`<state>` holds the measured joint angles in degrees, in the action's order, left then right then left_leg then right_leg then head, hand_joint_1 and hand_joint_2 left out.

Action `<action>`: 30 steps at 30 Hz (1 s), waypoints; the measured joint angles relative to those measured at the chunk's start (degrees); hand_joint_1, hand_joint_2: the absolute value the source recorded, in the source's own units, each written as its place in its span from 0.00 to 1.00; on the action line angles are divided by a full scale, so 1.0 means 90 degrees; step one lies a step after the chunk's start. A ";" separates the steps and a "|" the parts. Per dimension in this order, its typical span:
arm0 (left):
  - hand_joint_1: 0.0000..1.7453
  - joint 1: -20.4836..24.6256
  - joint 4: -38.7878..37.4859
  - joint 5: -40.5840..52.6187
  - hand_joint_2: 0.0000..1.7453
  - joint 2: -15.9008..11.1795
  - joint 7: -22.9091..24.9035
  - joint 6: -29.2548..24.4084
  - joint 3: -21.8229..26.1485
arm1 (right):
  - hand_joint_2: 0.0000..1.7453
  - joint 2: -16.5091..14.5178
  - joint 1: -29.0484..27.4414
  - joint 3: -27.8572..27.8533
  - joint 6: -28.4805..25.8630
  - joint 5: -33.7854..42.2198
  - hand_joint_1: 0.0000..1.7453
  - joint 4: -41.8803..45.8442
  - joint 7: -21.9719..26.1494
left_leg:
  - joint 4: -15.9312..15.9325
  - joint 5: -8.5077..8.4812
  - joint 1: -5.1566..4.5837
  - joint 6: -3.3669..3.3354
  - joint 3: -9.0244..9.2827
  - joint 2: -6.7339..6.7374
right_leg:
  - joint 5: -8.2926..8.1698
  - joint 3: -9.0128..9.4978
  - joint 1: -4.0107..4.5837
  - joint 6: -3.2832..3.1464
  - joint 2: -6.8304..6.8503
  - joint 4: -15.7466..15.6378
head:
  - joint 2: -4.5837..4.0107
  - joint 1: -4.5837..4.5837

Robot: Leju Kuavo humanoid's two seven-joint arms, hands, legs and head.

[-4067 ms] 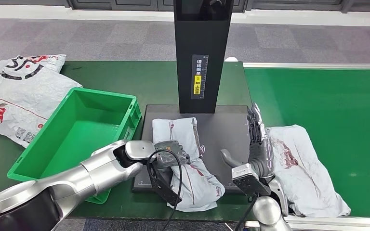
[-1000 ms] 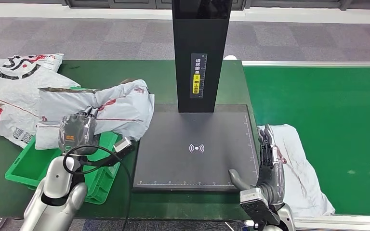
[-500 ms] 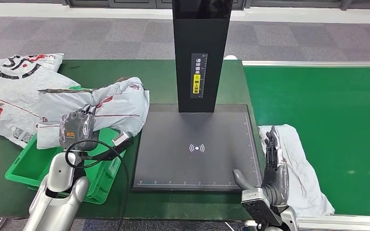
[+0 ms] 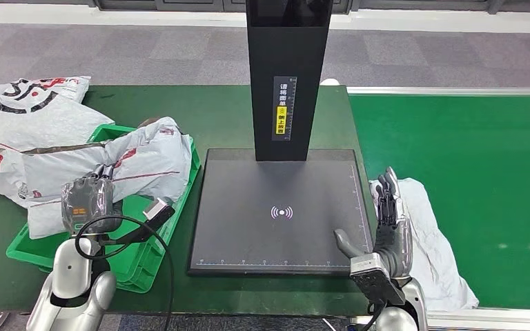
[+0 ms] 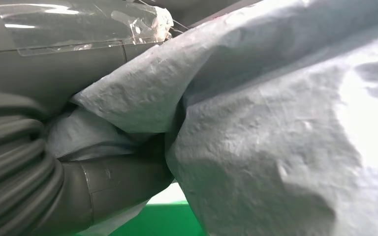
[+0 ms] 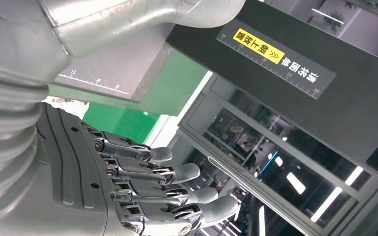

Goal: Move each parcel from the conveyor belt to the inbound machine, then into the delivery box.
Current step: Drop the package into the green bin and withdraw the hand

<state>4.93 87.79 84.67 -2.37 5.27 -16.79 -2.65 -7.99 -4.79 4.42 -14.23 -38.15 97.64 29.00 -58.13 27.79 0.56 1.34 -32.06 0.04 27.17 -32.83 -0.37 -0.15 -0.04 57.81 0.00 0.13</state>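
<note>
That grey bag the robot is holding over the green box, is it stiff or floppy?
Probably floppy: the grey parcel sags and creases around the left hand over the green box. Its crinkled plastic skin looks thin, likely light and slightly slippery.

A dark green table (image 4: 221, 114) is seen carrying a black scanner platform (image 4: 276, 210) at centre, a green crate (image 4: 141, 258) at 9 o'clock, and apparently stacked bags (image 4: 14, 124) at 10 o'clock.

The grey parcel (image 4: 128, 162) is a wrinkled, matt plastic film bag. The green crate (image 4: 145, 258) is smooth hard plastic. The scanner plate (image 4: 276, 207) looks matt black. The conveyor belt (image 4: 469, 152) is smooth green. The arms (image 4: 76, 289) are glossy silver metal.
</note>
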 joint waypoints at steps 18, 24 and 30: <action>1.00 0.0693 -0.1000 -0.0444 1.00 0.0139 0.0240 -0.0062 0.0350 | 1.00 0.0094 -0.0177 0.0000 -0.0204 -0.0046 0.00 -0.0027 -0.0057 | -0.0001 -0.0002 0.0000 0.0000 0.0002 0.0000 | -0.0002 -0.0002 0.0000 0.0000 -0.0004 0.0000 | 0.0000 0.0000; 1.00 0.0795 -0.1220 -0.0469 1.00 0.0165 0.0251 -0.0069 0.0432 | 1.00 0.0111 -0.0179 0.0000 -0.0253 -0.0030 0.00 -0.0027 -0.0055 | -0.0001 -0.0001 -0.0001 0.0000 0.0002 0.0000 | -0.0002 -0.0002 -0.0001 0.0001 -0.0004 0.0000 | 0.0000 0.0000; 1.00 0.1097 -0.1696 -0.0547 1.00 0.0171 0.0260 -0.0148 0.0579 | 1.00 0.0113 -0.0177 0.0000 -0.0270 -0.0007 0.00 -0.0030 -0.0022 | -0.0001 -0.0002 0.0000 0.0001 0.0002 -0.0001 | -0.0002 -0.0001 0.0000 0.0001 -0.0004 0.0000 | 0.0000 0.0000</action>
<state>14.80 72.52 79.74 -0.82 7.61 -18.12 2.56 -6.97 -6.39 4.42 -16.65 -38.21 97.37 28.81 -58.14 27.77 0.56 1.34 -32.04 0.04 27.14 -32.84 -0.37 -0.15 -0.07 57.81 0.00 0.13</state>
